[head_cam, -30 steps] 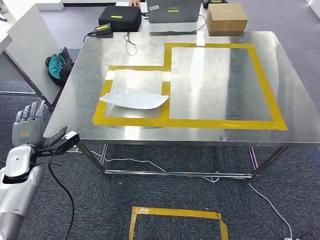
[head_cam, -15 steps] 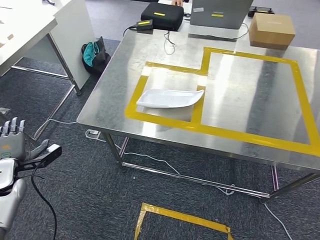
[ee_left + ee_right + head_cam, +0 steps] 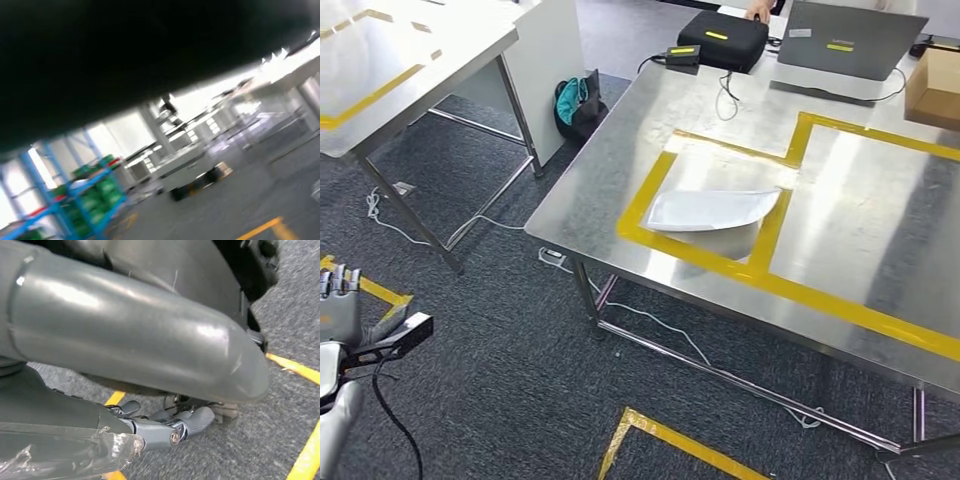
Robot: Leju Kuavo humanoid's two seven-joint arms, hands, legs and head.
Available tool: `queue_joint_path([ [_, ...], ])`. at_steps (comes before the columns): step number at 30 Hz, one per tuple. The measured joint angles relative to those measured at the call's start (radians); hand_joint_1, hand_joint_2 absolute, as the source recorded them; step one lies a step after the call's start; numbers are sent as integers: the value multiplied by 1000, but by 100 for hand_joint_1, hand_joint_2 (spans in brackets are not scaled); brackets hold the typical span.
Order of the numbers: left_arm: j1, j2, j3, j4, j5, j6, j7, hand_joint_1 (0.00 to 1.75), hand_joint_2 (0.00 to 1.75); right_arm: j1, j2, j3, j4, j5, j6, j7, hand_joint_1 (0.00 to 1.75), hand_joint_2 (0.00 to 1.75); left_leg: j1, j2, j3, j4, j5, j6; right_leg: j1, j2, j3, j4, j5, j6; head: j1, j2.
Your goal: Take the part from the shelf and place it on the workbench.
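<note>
The left hand hangs low with fingers straight, holding nothing; I cannot tell the right hand's grasp. A white part lies on the bench. Risk: the dangling cable snagging while walking.

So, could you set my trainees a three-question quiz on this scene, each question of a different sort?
1. True or false: the white part lies inside the smaller yellow-taped box on the workbench.
2. Pick one. The left hand is: A) holding the part; B) empty, fingers apart, low over the carpet; C) resting on the workbench.
3. Fill the gap: at the workbench's far edge, next to the laptop, sits a black zipped ____.

Key: 1 true; 2 B; 3 case.
</note>
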Motion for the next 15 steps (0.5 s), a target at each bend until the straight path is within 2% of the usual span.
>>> queue_joint_path([
  [1,16,1,12,-5,3,-3,1,0,0,1,0,2,0,0,0,0,0,0,-2,29,-15,31,-20,-5,-2,-13,4,-5,2,-6,-3,0],
  [2,31,0,25,-10,9,-4,1,0,0,3,-1,3,0,0,0,1,0,0,-3,63,-40,85,-50,-9,-1,-26,7,-8,2,-11,-6,0],
  [3,48,-2,37,-15,15,-4,-1,0,0,5,-1,5,0,0,0,1,0,0,-3,83,-73,151,-83,-13,-1,-39,8,-9,1,-14,-8,0],
  [4,70,-4,49,-19,23,1,-7,0,0,6,-1,6,0,0,-1,2,0,0,-2,90,-104,215,-108,-16,-1,-53,8,-9,-1,-16,-8,0],
  [5,95,-5,61,-23,33,9,-16,0,0,7,0,6,0,0,-2,2,0,0,0,94,-123,253,-118,-18,-2,-65,9,-9,-3,-16,-9,0],
  [6,123,-7,74,-28,46,23,-28,0,0,7,1,6,0,0,-6,2,0,0,2,96,-123,256,-109,-21,-2,-78,11,-9,-5,-16,-9,0],
  [7,151,-9,89,-34,61,38,-41,0,0,8,3,7,0,0,-11,2,0,0,4,102,-103,220,-85,-22,-3,-90,13,-9,-8,-13,-9,0],
  [8,178,-13,107,-44,78,54,-56,0,0,8,6,8,0,0,-17,2,0,0,5,118,-65,156,-54,-24,-3,-103,17,-9,-12,-9,-9,0],
  [9,203,-21,127,-55,94,66,-72,0,0,8,9,8,0,0,-26,2,0,0,3,146,-25,86,-30,-26,-1,-114,21,-7,-18,-3,-10,0],
  [11,251,-47,175,-85,116,80,-111,0,0,10,16,10,0,0,-45,3,0,0,-1,179,26,-1,-10,-16,6,-137,27,-6,-32,9,-13,0],
  [12,277,-65,201,-101,121,82,-130,0,0,10,20,11,0,0,-56,5,0,0,-3,179,33,-13,-13,-8,9,-148,31,-7,-38,15,-14,0],
  [13,305,-82,227,-116,124,83,-148,0,0,10,23,11,0,0,-65,6,0,0,-3,163,33,-13,-15,2,9,-160,36,-10,-42,19,-13,0],
  [14,332,-98,251,-130,125,84,-161,0,0,10,26,12,0,0,-72,7,0,0,-2,150,34,-14,-16,9,7,-162,42,-11,-48,24,-13,0],
  [15,353,-111,272,-143,124,83,-169,0,0,11,28,12,0,0,-76,8,0,0,-1,137,35,-14,-16,15,5,-150,43,-1,-59,29,-12,0],
])
